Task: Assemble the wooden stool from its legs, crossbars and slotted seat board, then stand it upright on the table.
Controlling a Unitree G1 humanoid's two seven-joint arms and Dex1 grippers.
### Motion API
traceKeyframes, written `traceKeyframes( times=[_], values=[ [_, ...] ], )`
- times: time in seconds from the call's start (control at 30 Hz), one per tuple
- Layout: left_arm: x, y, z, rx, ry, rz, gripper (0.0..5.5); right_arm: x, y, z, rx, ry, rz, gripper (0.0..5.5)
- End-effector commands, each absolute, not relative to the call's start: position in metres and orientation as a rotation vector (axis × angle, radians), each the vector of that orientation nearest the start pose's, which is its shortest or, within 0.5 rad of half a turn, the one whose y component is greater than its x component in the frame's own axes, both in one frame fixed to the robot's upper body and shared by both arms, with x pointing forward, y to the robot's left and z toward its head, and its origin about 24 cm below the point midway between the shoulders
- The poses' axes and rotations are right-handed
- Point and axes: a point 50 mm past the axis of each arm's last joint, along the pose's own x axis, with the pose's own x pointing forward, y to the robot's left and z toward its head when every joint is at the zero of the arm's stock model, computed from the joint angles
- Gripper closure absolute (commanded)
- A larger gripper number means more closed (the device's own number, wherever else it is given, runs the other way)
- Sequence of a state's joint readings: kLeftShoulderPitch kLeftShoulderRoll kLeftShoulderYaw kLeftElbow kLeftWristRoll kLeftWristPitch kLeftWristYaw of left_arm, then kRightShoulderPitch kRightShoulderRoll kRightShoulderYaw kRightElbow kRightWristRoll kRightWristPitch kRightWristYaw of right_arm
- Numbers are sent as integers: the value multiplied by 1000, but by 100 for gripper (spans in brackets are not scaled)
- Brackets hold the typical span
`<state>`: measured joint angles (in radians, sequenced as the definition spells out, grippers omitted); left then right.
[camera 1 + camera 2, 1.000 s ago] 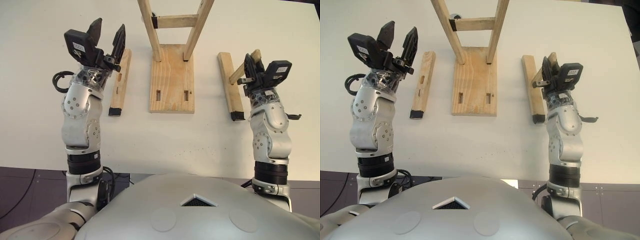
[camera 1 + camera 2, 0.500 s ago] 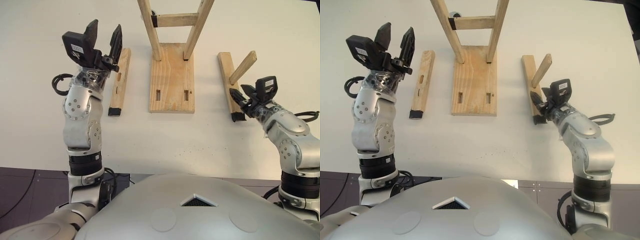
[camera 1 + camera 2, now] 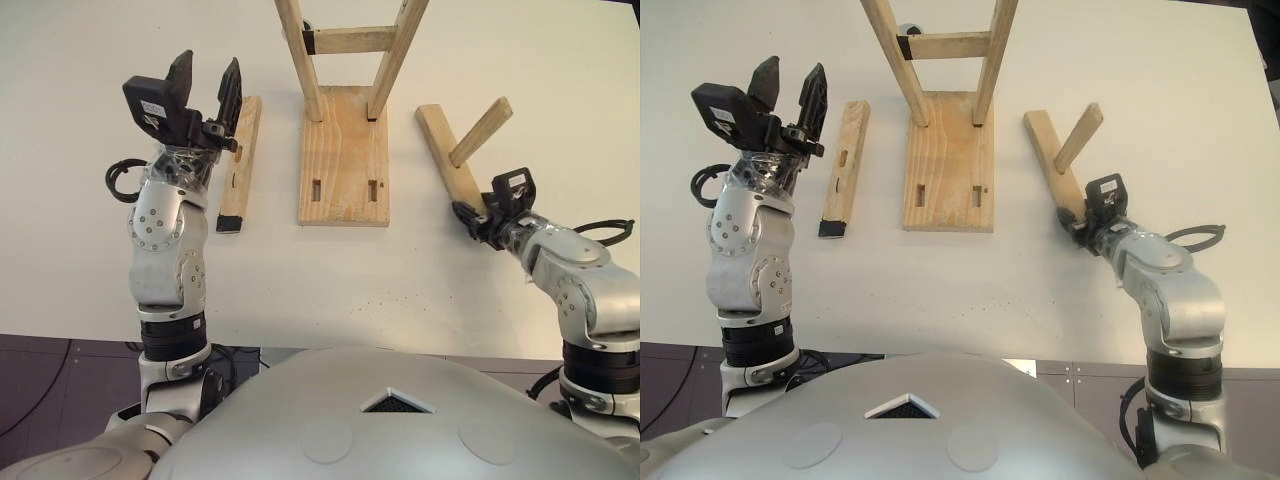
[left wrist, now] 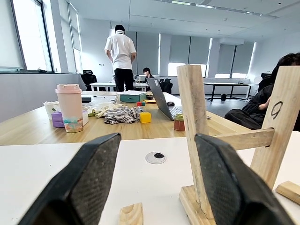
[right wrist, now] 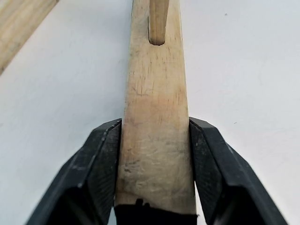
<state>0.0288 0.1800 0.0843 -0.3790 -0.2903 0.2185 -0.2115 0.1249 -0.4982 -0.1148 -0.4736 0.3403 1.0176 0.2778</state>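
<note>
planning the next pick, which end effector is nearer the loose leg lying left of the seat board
Left. The left end effector hovers open by the loose leg. The right end effector is to the right of the seat board, shut on the other leg.

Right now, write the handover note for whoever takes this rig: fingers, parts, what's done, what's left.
Left gripper: open, raised above the table beside the loose left leg, holding nothing.
Right gripper: fingers shut on the near end of the right leg, which lies on the table with the loose crossbar jutting from it.
Seat board: flat at centre; two standing legs, joined by the fitted crossbar, sit in its far slots.
Done: far leg pair seated.
Left: fit both loose legs and their crossbar into the empty near slots, then turn the stool upright.
</note>
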Motion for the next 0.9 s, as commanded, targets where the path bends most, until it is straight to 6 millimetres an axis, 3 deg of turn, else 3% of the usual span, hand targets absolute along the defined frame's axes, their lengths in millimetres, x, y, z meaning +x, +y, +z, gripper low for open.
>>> traceKeyframes(
  times=[0.03,0.2,0.27,0.37,0.47,0.53,0.67,0.9],
  values=[
    [241,165,119,-170,-147,-324,262,228,-221,85,184,477,204,346],
    [239,141,133,-464,-94,-565,262,254,-230,125,402,202,183,346],
    [239,135,140,-577,-84,-641,231,262,-233,146,439,82,213,346],
    [243,123,156,-753,-59,-794,181,269,-226,185,452,-55,464,347],
    [247,112,170,-881,-11,-997,161,262,-212,209,442,-38,816,347],
    [247,106,177,-900,28,-1119,161,253,-201,213,441,22,1007,347],
    [252,98,190,-912,58,-1240,161,240,-186,212,455,104,1214,347],
    [252,99,205,-973,15,-1294,161,231,-177,209,466,157,1309,347]
  ],
)
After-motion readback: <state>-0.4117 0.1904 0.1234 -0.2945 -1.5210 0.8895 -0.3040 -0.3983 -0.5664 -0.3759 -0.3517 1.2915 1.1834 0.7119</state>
